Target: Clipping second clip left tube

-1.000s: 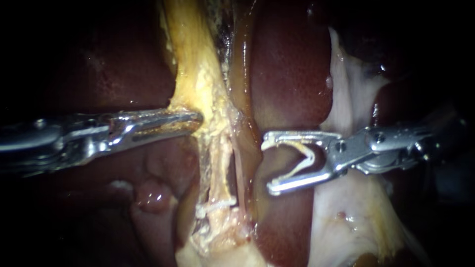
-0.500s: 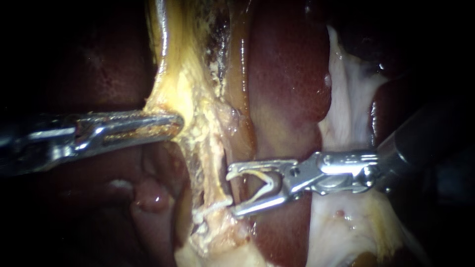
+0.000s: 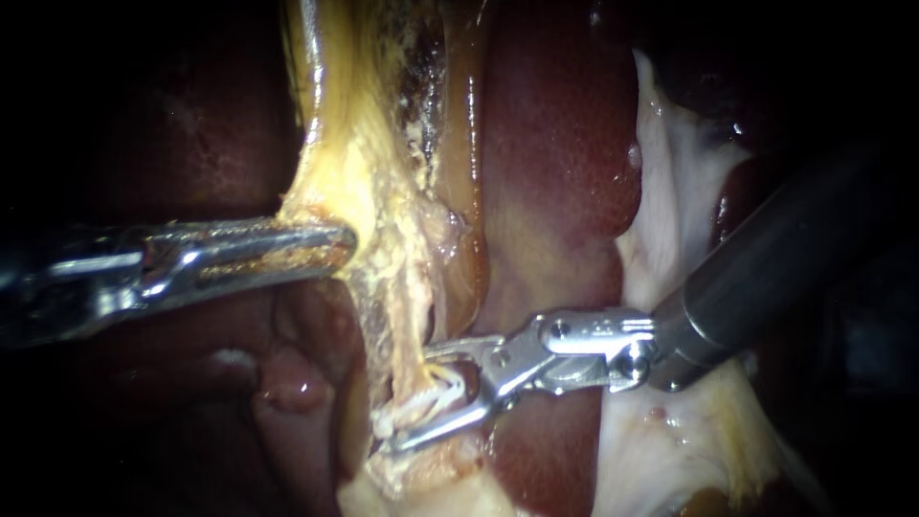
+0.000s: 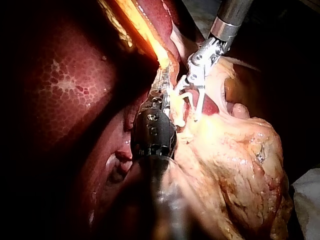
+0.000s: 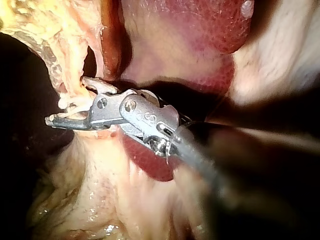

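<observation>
While L instrument [image 3: 337, 247] jaws clamp yellow tissue [image 3: 340, 182], R instrument [image 3: 410, 397] jaws hold clip [image 3: 442, 388] astride left tube [image 3: 410, 316]; next, probably: squeeze fully.

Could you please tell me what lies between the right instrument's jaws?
In the endoscope view, a white clip and the pale tube it straddles lie between the right instrument's jaws.

Right tool [image 3: 412, 397]: upper jaw tip lost behind left tube [image 3: 410, 330]; its clip [image 3: 445, 386] half hidden there. Left tool [image 3: 335, 247]: tip sunk in yellow tissue [image 3: 369, 187] above the tube; shaft blurred, cut off.
</observation>
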`<act>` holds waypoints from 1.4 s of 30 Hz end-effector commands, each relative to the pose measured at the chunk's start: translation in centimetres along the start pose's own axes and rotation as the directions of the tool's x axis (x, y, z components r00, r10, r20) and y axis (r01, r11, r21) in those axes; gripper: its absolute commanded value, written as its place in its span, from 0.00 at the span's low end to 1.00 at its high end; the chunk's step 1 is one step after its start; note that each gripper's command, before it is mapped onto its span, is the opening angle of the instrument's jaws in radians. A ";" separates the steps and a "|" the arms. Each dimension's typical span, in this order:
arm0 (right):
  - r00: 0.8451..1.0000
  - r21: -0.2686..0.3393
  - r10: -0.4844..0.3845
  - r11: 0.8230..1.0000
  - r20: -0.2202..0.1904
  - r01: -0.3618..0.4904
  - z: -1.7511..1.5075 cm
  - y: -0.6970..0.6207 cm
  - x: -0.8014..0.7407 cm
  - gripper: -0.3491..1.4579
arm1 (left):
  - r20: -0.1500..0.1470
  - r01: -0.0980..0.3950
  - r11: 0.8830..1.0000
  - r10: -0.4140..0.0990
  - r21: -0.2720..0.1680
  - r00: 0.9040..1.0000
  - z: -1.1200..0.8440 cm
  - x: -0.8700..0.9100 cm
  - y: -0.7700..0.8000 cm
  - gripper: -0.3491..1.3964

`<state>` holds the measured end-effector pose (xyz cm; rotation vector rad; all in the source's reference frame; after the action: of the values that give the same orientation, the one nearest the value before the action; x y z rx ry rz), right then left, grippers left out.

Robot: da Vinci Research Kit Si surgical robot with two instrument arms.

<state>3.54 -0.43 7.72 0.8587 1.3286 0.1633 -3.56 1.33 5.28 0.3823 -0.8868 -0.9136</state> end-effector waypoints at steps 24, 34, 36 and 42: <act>0.998 0.016 0.065 0.998 -0.027 -0.065 0.08 0.09 -0.02 0.00 | 0.001 -0.001 1.000 0.001 -0.001 1.000 0.04 0.01 0.02 0.00; 0.991 -0.018 0.136 0.991 0.003 -0.136 0.05 0.14 -0.09 0.00 | 0.001 -0.001 1.000 0.001 -0.001 1.000 0.04 0.01 0.01 0.00; 0.991 -0.018 0.136 0.991 0.003 -0.136 0.05 0.14 -0.09 0.00 | 0.001 -0.001 1.000 0.001 -0.001 1.000 0.04 0.01 0.02 0.00; 0.991 -0.021 0.136 0.991 0.003 -0.136 0.05 0.14 -0.10 0.00 | 0.001 -0.001 1.000 0.001 -0.001 1.000 0.04 0.01 0.02 0.00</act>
<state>3.61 -0.41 7.88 0.9323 1.2625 0.2814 -3.58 1.33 5.32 0.3810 -0.8870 -0.9135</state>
